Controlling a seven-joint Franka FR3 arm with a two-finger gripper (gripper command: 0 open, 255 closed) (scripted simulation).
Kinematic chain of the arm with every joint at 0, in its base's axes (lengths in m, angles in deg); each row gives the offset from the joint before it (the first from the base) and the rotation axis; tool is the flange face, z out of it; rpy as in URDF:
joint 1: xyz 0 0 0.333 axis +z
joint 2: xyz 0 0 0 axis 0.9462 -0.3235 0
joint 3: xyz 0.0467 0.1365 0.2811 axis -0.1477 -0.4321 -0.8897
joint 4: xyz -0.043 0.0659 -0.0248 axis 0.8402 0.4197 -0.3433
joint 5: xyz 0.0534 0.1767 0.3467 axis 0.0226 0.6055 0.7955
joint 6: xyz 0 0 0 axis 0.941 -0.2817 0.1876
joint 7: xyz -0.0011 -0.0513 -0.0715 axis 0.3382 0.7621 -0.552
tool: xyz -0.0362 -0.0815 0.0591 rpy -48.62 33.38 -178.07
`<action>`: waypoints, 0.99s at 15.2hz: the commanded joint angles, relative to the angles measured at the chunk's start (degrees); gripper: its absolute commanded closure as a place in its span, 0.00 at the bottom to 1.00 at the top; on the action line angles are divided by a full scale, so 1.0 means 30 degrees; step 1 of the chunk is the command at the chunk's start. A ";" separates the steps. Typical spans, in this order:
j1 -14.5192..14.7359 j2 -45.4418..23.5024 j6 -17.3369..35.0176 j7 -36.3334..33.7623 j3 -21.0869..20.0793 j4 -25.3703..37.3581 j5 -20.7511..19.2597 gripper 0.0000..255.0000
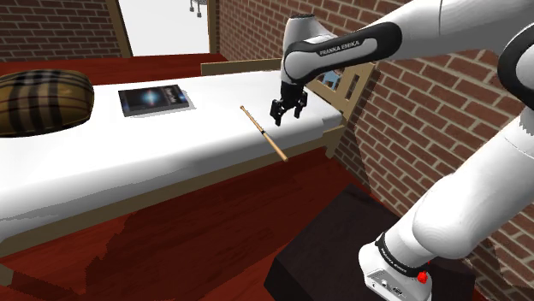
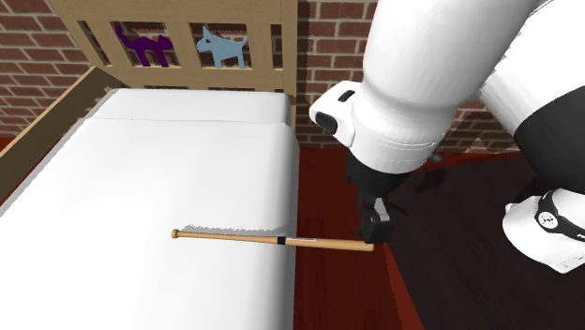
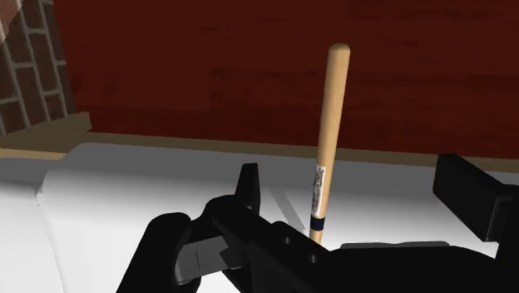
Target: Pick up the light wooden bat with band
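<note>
While the gripper [image 1: 287, 115] hovers with its jaws apart, the bat [image 1: 264, 133] lies unheld.
Bat rests on the white bed [image 1: 128, 154], barrel overhanging its edge; fingers [image 3: 249, 185] are not yet around the banded shaft.

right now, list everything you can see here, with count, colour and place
bat: one, light wood with a dark band, on the bed's edge, thick end overhanging the floor
book: one, dark cover, flat on the bed
striped cushion: one, brown and black, on the bed
bed: one, white, pale wooden frame
cat and dog shapes: two, purple and blue, in the headboard
stand: one, black
arm: one, white
claw: one, black, open, over the bat
</note>
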 commanded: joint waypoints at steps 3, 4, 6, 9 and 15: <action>-0.0104 -0.2970 0.0759 -0.0484 0.0114 0.2221 -0.0038 0.00; -0.0122 -0.3709 0.0916 -0.0599 0.0146 0.2804 -0.0039 0.00; -0.0155 -0.5195 0.1157 -0.0811 0.0214 0.4050 -0.0026 0.00; -0.0205 -0.7455 0.1338 -0.1089 0.0323 0.6133 0.0030 0.00; -0.0288 -1.0813 0.1400 -0.1415 0.0476 0.9440 0.0169 0.00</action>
